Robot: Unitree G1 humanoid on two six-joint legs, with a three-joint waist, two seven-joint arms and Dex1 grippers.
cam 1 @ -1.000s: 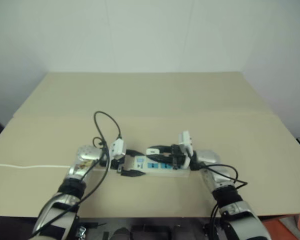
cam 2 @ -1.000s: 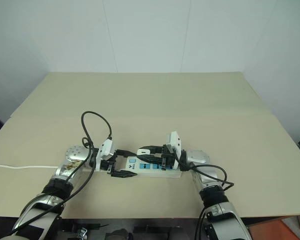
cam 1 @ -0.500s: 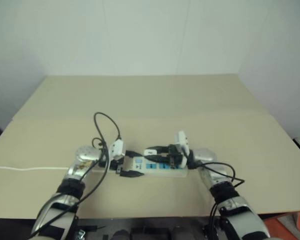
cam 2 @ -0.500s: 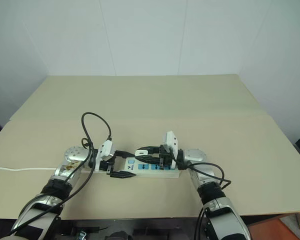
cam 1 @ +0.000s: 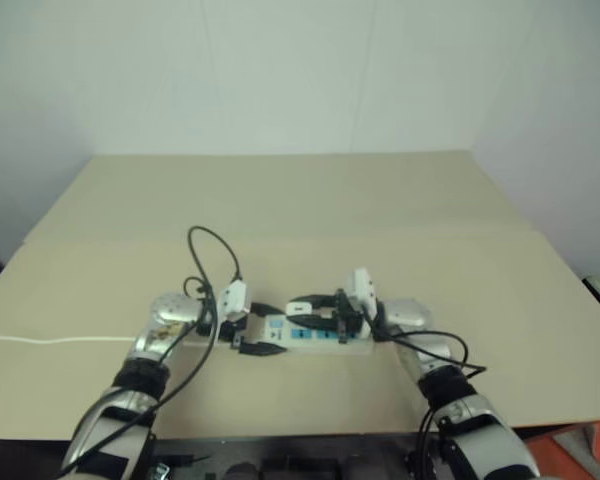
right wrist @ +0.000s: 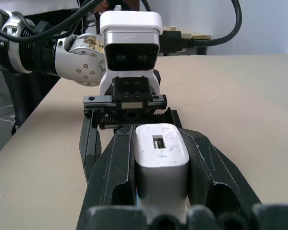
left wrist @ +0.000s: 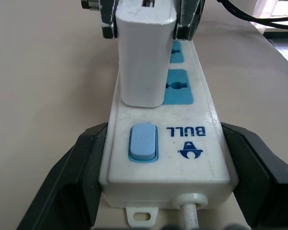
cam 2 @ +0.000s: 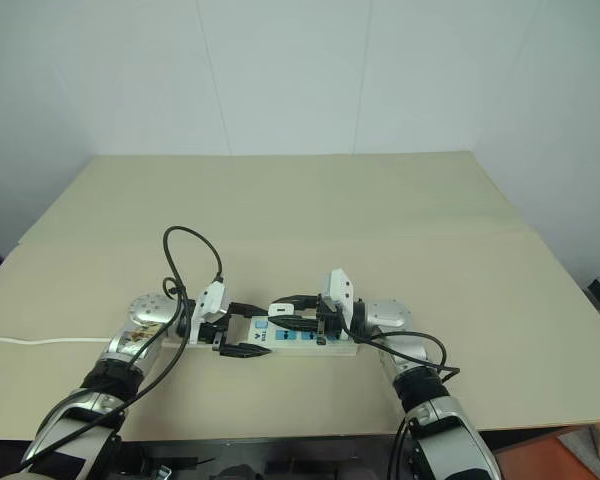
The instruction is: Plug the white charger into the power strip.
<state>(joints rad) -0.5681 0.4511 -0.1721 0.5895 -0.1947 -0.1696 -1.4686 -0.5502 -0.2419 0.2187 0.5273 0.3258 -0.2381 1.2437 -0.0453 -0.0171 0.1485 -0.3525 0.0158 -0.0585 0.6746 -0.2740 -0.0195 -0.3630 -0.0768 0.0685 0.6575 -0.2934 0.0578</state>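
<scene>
Left wrist view: charger (left wrist: 143, 57) prongs hidden; right tool (right wrist: 162, 165) clamps it; left tool (left wrist: 153, 163) grips strip (left wrist: 182, 148).

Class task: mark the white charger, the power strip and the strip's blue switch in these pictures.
white charger (left wrist: 143, 62), left wrist view, on its broad white side face.
power strip (left wrist: 201, 160), left wrist view, on its white top near the printed logo.
blue switch (left wrist: 143, 141), left wrist view, on the rocker's middle.

both grippers meet over power strip (cam 2: 305, 342) (tan table (cam 2: 380, 220)).
</scene>
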